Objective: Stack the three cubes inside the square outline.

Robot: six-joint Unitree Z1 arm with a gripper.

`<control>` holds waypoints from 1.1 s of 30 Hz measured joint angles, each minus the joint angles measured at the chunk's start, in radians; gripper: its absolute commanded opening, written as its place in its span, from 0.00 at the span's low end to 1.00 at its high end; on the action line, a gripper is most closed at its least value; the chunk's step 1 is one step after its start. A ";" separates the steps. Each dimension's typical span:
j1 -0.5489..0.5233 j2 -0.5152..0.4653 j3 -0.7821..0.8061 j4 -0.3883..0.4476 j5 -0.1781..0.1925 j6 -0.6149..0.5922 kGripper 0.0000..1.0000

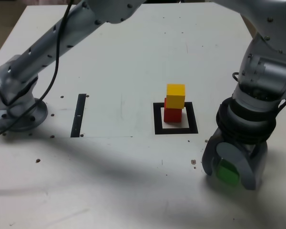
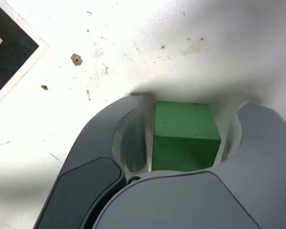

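Gripper point(image 1: 231, 171) jaws straddle green cube point(image 2: 185, 136), grip unclear w/ contact hidden; outline point(image 1: 176, 130) partly covered.

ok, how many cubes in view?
3. Red cube inside the square outline, yellow cube on it, green cube between the gripper jaws. None seems hidden.

bare table point(image 1: 133, 71) all round, two-cube stack point(image 1: 174, 102) mid-table
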 measured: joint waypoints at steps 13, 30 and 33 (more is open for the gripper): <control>0.000 -0.012 0.007 0.020 0.004 0.000 0.26; 0.089 -0.253 0.078 0.163 0.115 -0.132 0.26; 0.143 -0.329 0.137 0.166 0.111 -0.171 0.26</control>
